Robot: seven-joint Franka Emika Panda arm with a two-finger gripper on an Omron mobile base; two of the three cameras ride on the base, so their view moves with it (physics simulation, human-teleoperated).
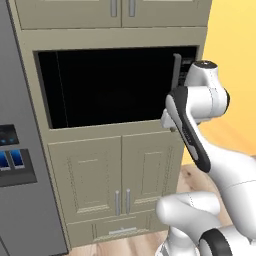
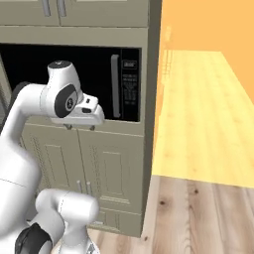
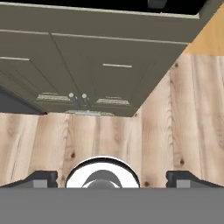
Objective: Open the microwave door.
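- The microwave door (image 1: 107, 87) is closed, a black panel set in the beige cabinet (image 1: 115, 37), with its grey handle (image 2: 115, 86) at the right edge.
- The gripper (image 3: 111, 178) hangs just in front of the door's lower right corner, pointing down at the wood floor (image 3: 183, 118), fingers spread wide and empty.
- Lower cabinet doors (image 1: 117, 170) sit below.

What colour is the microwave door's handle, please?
Grey; the handle shows best in the right base view.

Beige panelled cabinet doors (image 1: 120, 175) with paired vertical grey handles (image 1: 122, 201) stand closed above a shallow drawer (image 1: 117, 231). A grey fridge (image 1: 20, 190) with a blue dispenser (image 1: 11, 160) stands just beside them. Light wooden flooring (image 2: 198, 213) meets an orange wall (image 1: 235, 65).
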